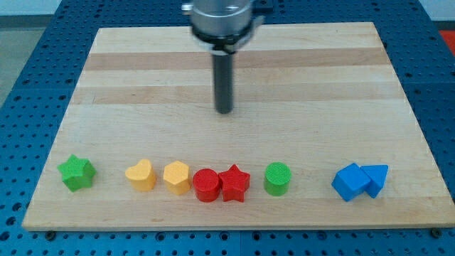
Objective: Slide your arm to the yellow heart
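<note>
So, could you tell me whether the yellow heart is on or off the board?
On: the yellow heart sits fully on the wooden board, inside its bottom edge, apart from my tip.

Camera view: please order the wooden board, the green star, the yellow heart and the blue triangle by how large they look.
1. Wooden board, by far the largest.
2. Green star and yellow heart: they look alike, so I do not rank them.
3. Blue triangle, slightly smaller, though the blue block beside it hides part.

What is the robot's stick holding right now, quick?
No pincer here: just a rod.
My tip: holding nothing, touching no block, above the row and up-right of the yellow heart.
</note>
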